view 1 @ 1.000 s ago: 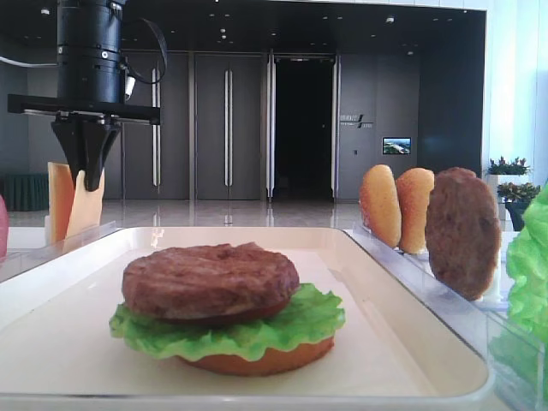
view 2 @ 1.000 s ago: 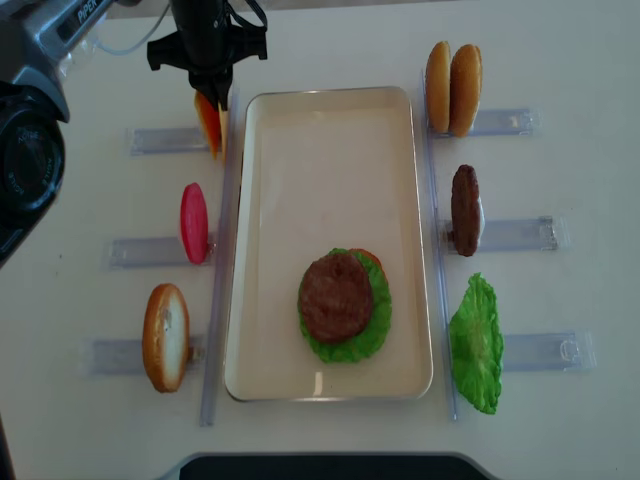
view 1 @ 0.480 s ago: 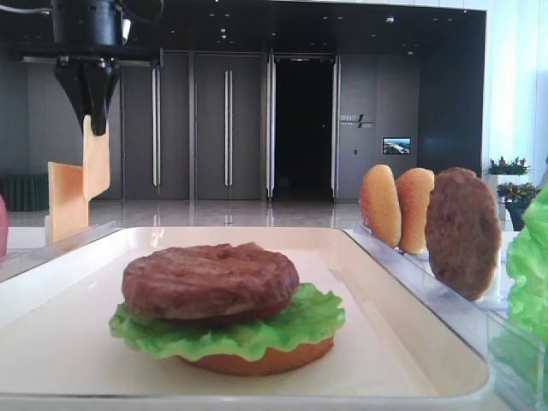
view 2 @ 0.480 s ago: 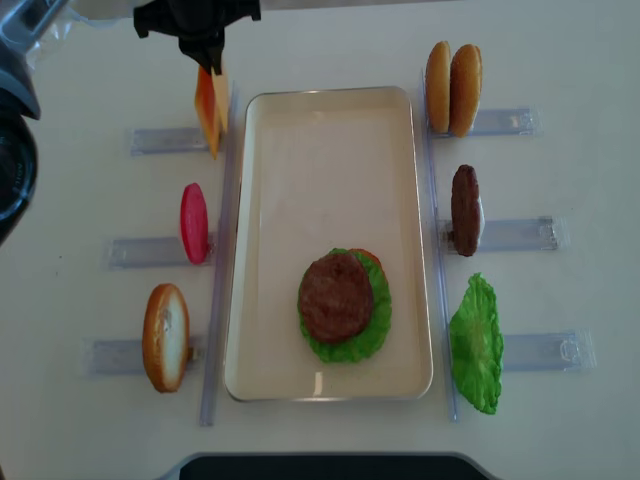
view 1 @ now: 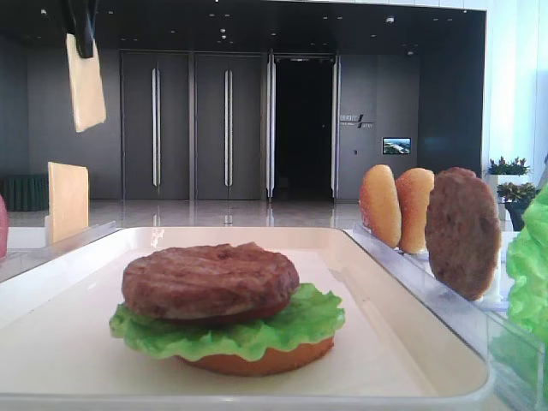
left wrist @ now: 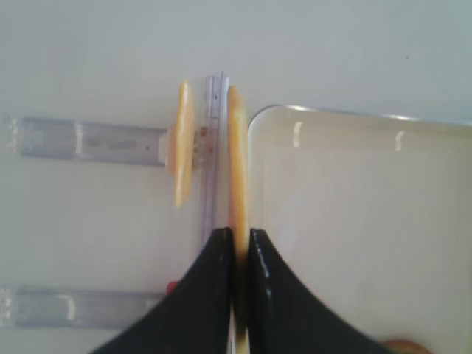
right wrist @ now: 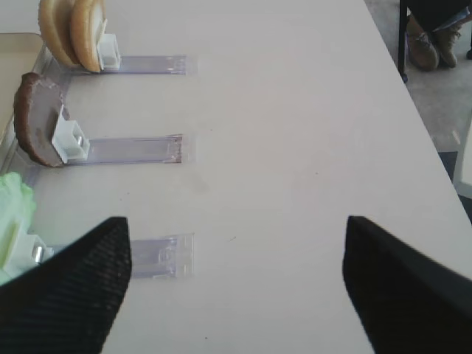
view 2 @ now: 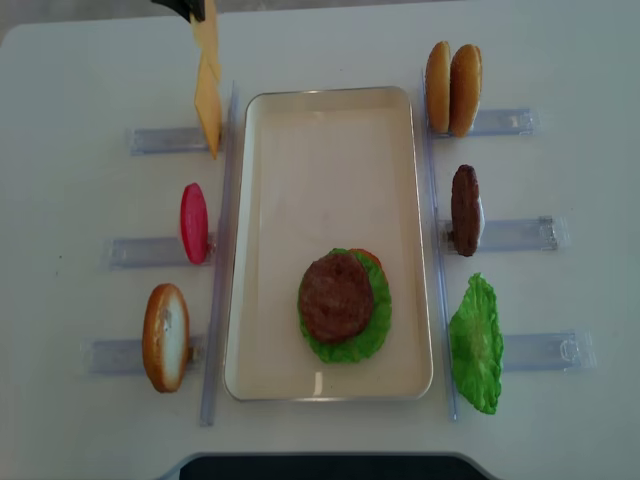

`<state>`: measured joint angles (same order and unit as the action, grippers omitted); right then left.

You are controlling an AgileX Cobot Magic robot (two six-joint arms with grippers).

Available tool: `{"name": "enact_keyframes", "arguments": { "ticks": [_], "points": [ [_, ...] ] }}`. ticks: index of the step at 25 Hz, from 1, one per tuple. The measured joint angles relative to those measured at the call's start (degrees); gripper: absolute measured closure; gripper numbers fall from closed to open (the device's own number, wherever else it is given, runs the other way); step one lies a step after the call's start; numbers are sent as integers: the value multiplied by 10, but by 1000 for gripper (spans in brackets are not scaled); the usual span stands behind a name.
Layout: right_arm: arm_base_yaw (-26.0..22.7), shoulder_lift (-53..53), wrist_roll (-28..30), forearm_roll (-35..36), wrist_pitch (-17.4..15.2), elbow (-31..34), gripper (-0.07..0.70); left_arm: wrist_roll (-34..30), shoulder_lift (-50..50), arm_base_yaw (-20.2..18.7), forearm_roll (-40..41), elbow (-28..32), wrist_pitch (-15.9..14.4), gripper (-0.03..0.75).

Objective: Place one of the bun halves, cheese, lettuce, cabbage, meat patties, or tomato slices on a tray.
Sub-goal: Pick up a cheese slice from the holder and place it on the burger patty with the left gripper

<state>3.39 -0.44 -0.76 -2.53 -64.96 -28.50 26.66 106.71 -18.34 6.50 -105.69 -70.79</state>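
Note:
My left gripper (left wrist: pixel 240 240) is shut on the top edge of a pale yellow cheese slice (left wrist: pixel 237 169), which hangs edge-on beside the tray's (left wrist: pixel 354 192) left rim. In the low view that cheese (view 1: pixel 86 81) hangs high at the top left, well above a second slice (view 1: pixel 68 199) standing in its holder. From overhead the held cheese (view 2: pixel 207 45) is just outside the tray's (view 2: pixel 330 160) far left corner. On the tray lies a stack of meat patty (view 2: pixel 336 297), lettuce (view 1: pixel 227 330) and a bun half (view 1: pixel 257 360). My right gripper (right wrist: pixel 236 225) is open over bare table.
Clear holders line both sides of the tray. The left ones carry a tomato slice (view 2: pixel 194 222) and a bun half (view 2: pixel 165 337). The right ones carry two bun halves (view 2: pixel 452 88), a patty (view 2: pixel 465 209) and lettuce (view 2: pixel 476 343). An empty holder end (right wrist: pixel 158 258) lies near my right gripper.
The left gripper has risen with the cheese slice, lifting it out of the holder to the top of the views. The other slice stays in the holder.

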Motion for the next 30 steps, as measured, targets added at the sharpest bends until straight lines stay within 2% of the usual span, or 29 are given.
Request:
{"name": "enact_keyframes", "arguments": {
  "ticks": [5,14,17,23,25,30],
  "points": [
    [0,0,0,0,0,0,44,-2,-103,0,18,116,-1,694],
    [0,0,0,0,0,0,44,14,-386,0,19,356,-3,694],
    [0,0,0,0,0,0,44,20,-477,0,2,418,-5,694],
    [0,0,0,0,0,0,44,22,-590,0,-37,498,-7,694],
    [0,0,0,0,0,0,44,19,-603,0,-47,514,-8,694],
    [0,0,0,0,0,0,44,-40,-601,0,-110,553,-3,694]
  ]
}}
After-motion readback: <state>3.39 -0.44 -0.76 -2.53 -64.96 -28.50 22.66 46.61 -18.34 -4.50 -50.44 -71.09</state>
